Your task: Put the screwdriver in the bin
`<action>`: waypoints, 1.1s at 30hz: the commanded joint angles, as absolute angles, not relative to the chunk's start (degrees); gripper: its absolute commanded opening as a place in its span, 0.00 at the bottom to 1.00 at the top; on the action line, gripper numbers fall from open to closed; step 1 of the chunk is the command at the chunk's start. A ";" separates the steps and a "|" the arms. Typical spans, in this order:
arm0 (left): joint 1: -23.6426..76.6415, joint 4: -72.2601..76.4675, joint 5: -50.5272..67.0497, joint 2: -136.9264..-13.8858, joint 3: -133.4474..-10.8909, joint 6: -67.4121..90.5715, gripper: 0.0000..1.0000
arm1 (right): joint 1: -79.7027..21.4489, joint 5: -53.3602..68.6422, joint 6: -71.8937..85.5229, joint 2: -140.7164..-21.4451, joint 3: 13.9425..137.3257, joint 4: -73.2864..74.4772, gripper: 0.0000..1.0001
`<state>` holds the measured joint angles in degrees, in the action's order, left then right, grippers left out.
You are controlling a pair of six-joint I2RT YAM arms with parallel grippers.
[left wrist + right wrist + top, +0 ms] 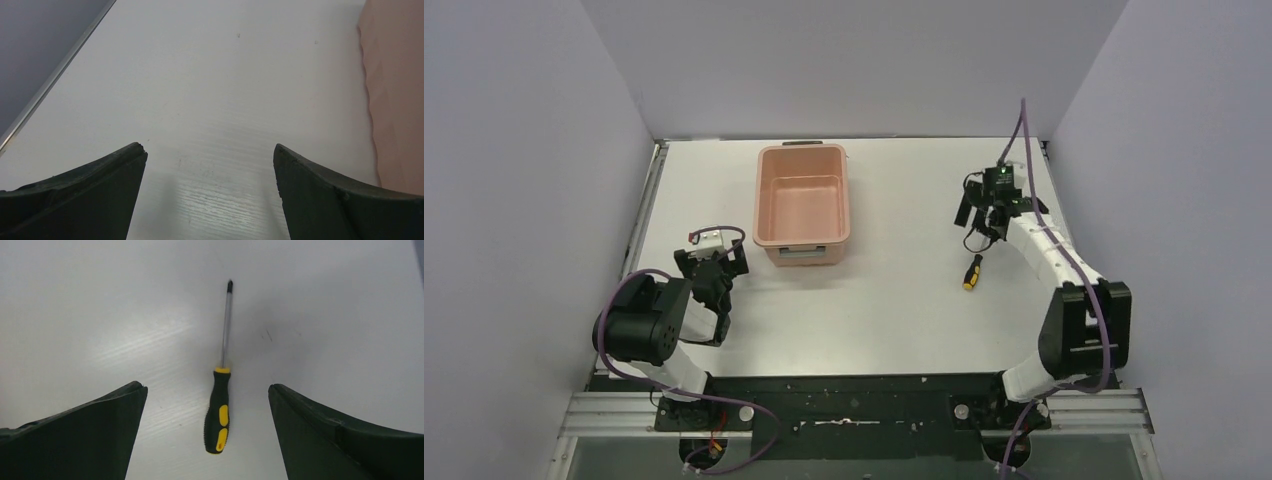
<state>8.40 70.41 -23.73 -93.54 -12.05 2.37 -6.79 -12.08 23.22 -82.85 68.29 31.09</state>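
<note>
We hold the right gripper [207, 387] spread wide above the screwdriver [218, 412], which lies flat on the counter [894, 310] near its right edge, shaft toward the far edge. We should descend straight and close across the thick handle, not the thin shaft. The bin [761, 200] sits by the far edge. The left gripper [210, 147] is also wide and holds nothing.

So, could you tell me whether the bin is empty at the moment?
Empty. The top view shows only bare pink floor inside the bin, and the screwdriver lies outside it on the table.
</note>
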 commanded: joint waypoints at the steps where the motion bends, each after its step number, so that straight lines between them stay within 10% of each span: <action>1: 7.92 71.65 -22.94 -92.35 -13.36 2.46 0.97 | -4.31 -8.05 23.98 -88.29 62.64 33.10 0.99; 11: 7.96 71.67 -22.89 -92.34 -13.36 2.46 0.97 | -1.56 -2.35 21.19 -101.35 55.31 24.52 0.69; 17: 7.97 71.65 -22.93 -92.29 -13.36 2.46 0.97 | -1.05 -4.45 18.15 -103.70 61.88 30.57 0.00; 33: 7.98 71.69 -22.94 -92.33 -13.36 2.50 0.97 | -2.37 0.81 17.94 -102.15 113.18 63.26 0.00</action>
<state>8.38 70.41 -23.70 -93.54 -12.05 2.39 -1.54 -0.99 16.25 -103.35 108.92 56.58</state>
